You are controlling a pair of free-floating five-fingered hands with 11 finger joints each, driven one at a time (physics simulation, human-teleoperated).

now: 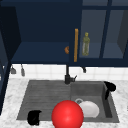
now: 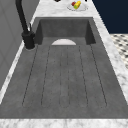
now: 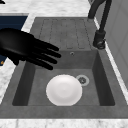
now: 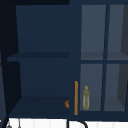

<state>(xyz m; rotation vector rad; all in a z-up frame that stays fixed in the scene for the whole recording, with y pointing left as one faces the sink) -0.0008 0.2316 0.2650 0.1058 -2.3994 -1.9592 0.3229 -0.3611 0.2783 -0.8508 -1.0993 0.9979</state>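
Looking from biggest to smallest, the wall cabinet [image 1: 45, 30] comes first, filling the top of the front view, with one door open at the upper left. Its orange handle [image 1: 76, 45] sits near the middle, and a small green bottle [image 1: 86, 44] stands behind the glass just right of it.

Below is the grey sink [image 1: 37, 97], with its flat ribbed part at the left and its deep bowl at the right. The black tap [image 1: 68, 75] stands at the back, in the middle of the frame.

A big red ball [image 1: 67, 115] sits at the bottom middle of the front view, touching or hiding the edge of the white plate [image 3: 64, 90]. The plate lies flat in the deep bowl, beside the drain [image 3: 82, 80].

The right hand [image 3: 22, 47] hangs beside the plate at the left of the right side view, fingers straight and spread, holding nothing. If it came down too fast, I think it could knock the plate and chip it, or the smooth plate could slip away from the fingers.

The left hand [image 1: 34, 117] floats at the lower left; I cannot tell how its fingers are.
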